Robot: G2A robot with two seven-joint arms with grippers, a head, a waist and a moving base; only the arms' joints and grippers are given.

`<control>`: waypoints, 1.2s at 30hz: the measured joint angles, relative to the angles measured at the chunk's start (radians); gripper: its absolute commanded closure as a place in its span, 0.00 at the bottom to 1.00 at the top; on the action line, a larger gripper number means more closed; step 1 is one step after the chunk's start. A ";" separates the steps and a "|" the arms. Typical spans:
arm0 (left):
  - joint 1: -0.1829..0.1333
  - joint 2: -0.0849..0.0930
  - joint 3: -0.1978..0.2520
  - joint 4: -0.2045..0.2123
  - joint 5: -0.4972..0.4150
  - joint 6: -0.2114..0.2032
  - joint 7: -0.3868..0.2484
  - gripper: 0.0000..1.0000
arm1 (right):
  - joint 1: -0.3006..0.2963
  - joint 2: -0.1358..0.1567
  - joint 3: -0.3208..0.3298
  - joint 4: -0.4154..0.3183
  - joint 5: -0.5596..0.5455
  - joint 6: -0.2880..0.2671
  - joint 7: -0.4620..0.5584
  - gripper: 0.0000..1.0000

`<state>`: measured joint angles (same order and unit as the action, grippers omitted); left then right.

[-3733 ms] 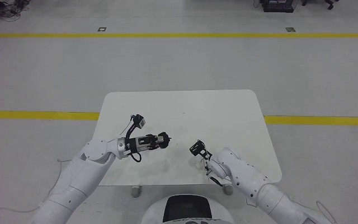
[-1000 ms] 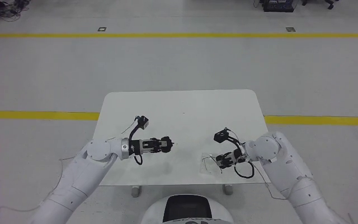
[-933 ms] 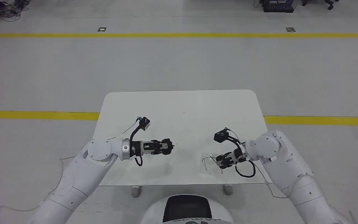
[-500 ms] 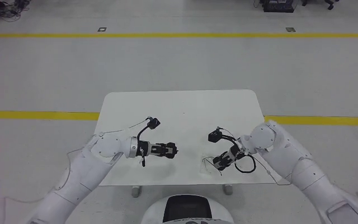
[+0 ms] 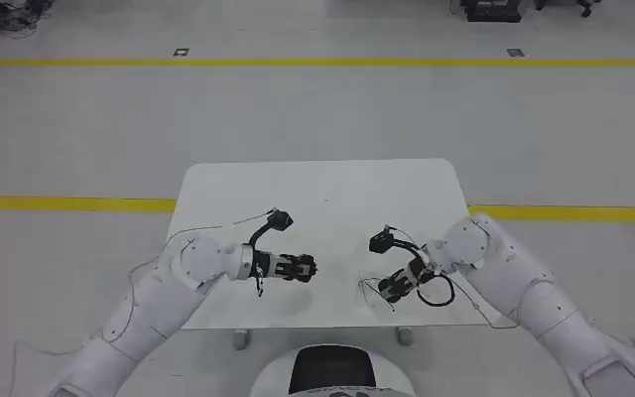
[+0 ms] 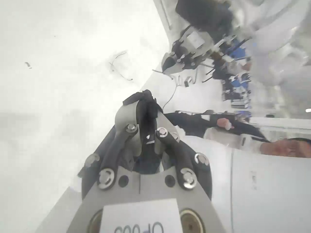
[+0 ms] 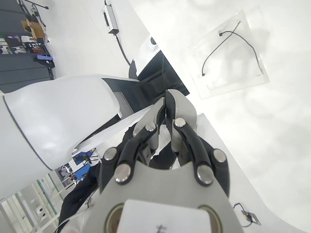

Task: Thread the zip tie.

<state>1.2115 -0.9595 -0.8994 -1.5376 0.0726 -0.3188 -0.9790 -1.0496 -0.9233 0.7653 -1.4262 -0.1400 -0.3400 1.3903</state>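
- Though two black zip ties (image 7: 232, 33) lie crossed in the clear tray (image 7: 238, 76) near the front edge of the table (image 5: 327, 189), the step in hand looks to be bringing the hands together to thread. If one must still be picked up, it is best taken away from the crossing, so the other does not drag along.
- The right gripper (image 7: 166, 96) hangs just beside the tray with its jaws closed together. A thin dark line runs out from between them, perhaps a tie, though that cannot be told for sure.
- The left gripper (image 6: 145, 98) sits apart from the tray over bare table, jaws likewise closed, with nothing plainly held.
- For threading, one gripper would best pinch near the head with the slot facing the other arm. The other should hold the tail close to its tip, so the floppy strap cannot bend away.
- The likely risk is the thin tie slipping or twisting between the pads.
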 measured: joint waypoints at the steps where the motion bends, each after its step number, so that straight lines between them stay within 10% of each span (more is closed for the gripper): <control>1: -0.002 0.000 0.005 -0.003 0.013 -0.001 0.000 1.00 | 0.014 0.006 -0.019 -0.001 0.012 0.000 0.000 1.00; 14: -0.019 -0.001 0.068 -0.054 0.184 0.061 0.038 1.00 | 0.307 0.051 -0.419 0.032 0.332 0.000 0.000 1.00; 36: -0.044 -0.010 0.128 -0.075 0.243 0.072 0.062 1.00 | 0.339 0.002 -0.462 0.061 0.332 0.034 0.000 1.00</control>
<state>1.1676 -0.9698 -0.7712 -1.6129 0.3157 -0.2471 -0.9170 -0.7106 -0.9214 0.3029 -1.3650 0.1918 -0.3064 1.3900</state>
